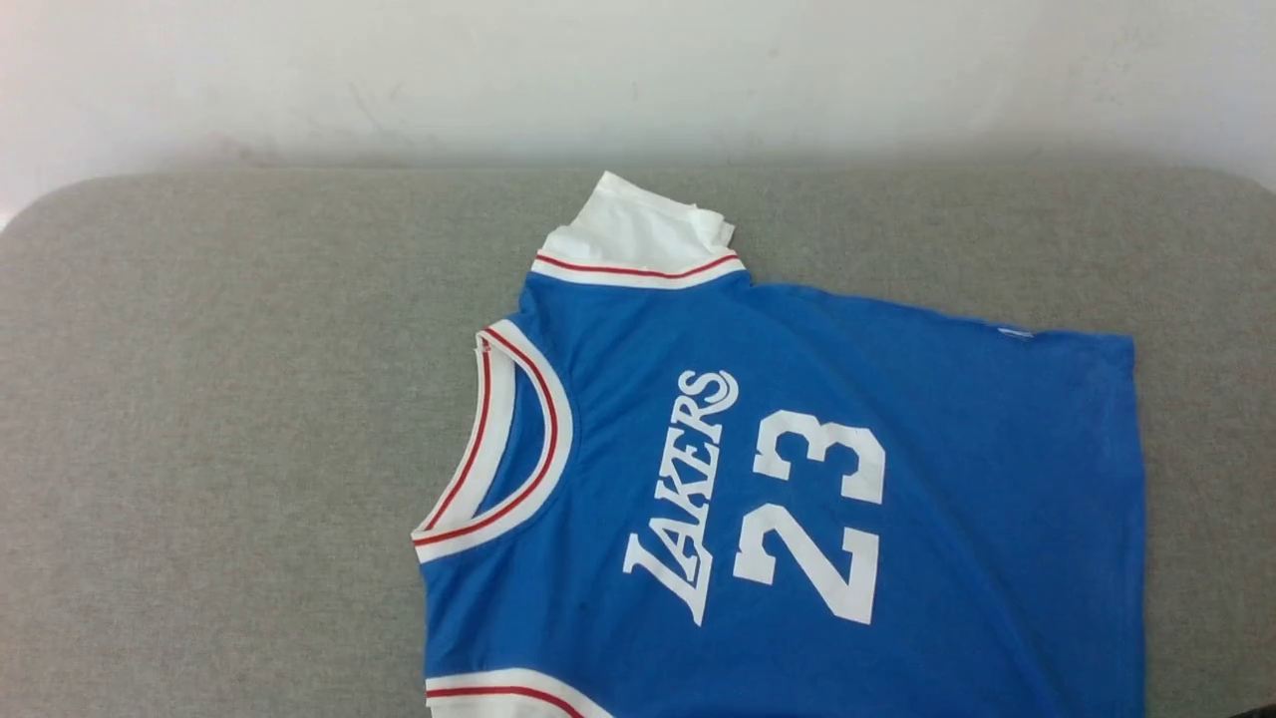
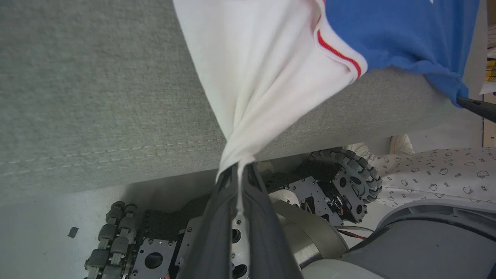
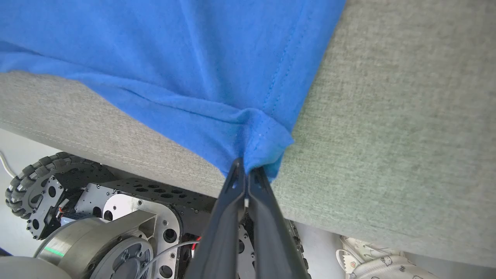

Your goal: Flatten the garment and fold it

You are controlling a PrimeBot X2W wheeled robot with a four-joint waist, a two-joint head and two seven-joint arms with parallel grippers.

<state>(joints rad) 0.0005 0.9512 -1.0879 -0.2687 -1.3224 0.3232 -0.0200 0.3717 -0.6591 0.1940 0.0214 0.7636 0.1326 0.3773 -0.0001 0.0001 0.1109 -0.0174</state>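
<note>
The garment (image 1: 797, 479) is a royal-blue jersey with white sleeves, red-and-white trim, white "LAKERS" lettering and the number 23. It lies mostly flat on the grey padded table (image 1: 249, 399), neck to the left, its near side lying near the front edge. My left gripper (image 2: 242, 164) is shut on the tip of a white sleeve (image 2: 263, 77), pulled taut off the table edge. My right gripper (image 3: 246, 166) is shut on a blue hem corner (image 3: 255, 135) at the table edge. The right gripper's dark finger (image 2: 476, 106) also appears at the far right of the left wrist view.
A pale wall (image 1: 638, 70) runs behind the table. Below the front edge sits my wheeled base (image 2: 345, 186) (image 3: 35, 193). A white shoe (image 2: 401, 144) and white printed cloth (image 2: 434, 170) lie on the floor beside the base.
</note>
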